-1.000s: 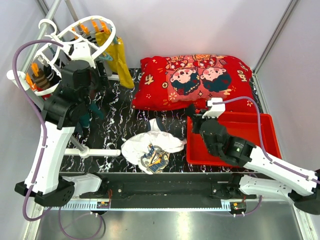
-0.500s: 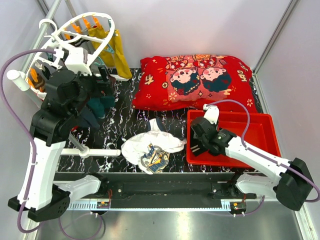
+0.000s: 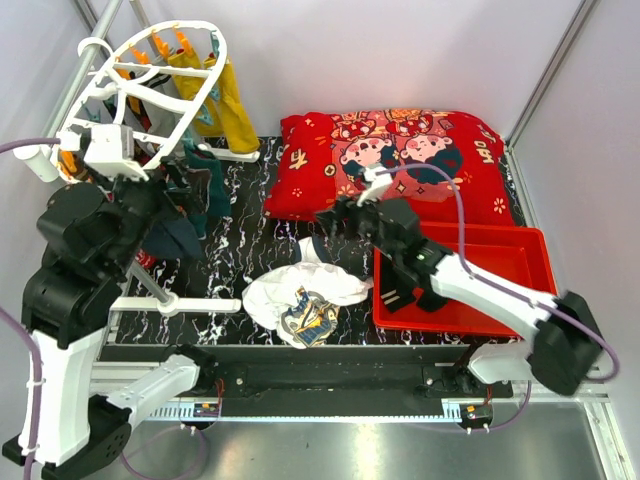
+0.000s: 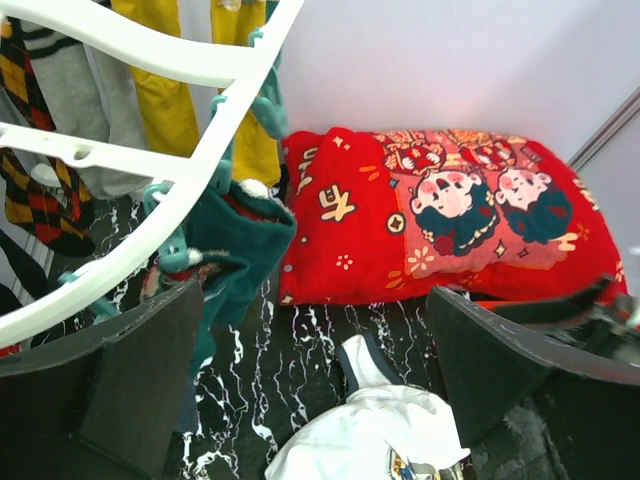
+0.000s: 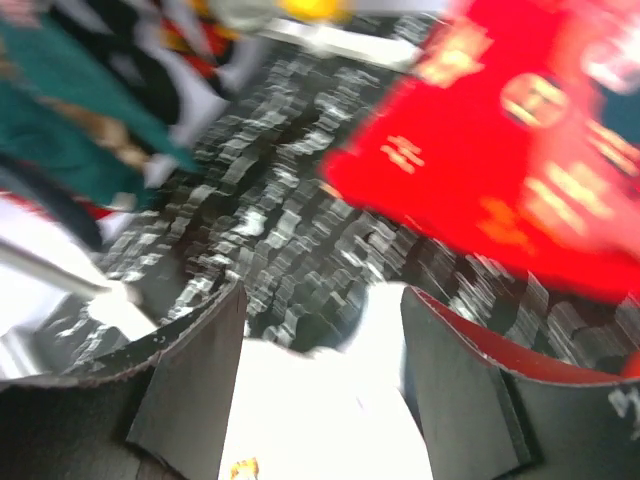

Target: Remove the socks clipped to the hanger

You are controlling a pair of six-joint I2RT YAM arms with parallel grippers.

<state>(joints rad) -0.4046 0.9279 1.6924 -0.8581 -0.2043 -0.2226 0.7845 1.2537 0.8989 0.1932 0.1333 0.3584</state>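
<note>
From above, the white oval hanger (image 3: 205,78) hung tilted at the back left corner of the black marbled table (image 3: 240,240). Mustard-yellow socks (image 3: 232,100) were clipped along its far rim, and dark teal socks (image 3: 205,190) dangled from its near side. The left arm (image 3: 85,250) stood just beside those teal socks. The right arm (image 3: 460,285) stretched from the lower right across a red tray (image 3: 510,250) towards the table's middle. A black sock with white stripes (image 3: 395,295) lay at the tray's left end. A white garment (image 3: 290,290) sat in front of a red cushion (image 3: 400,160).

In the left wrist view, the left gripper (image 4: 310,375) was spread wide with nothing between its fingers (image 4: 130,390). It sat high, in front of the hanger's rim, where a teal clip (image 4: 265,100) held one teal sock. A brown-striped sock (image 4: 30,185) and a grey sock (image 4: 100,120) hung further left.

The right wrist view was blurred. The right gripper (image 5: 320,385) was also spread and empty over the white garment, with teal fabric at upper left.
</note>
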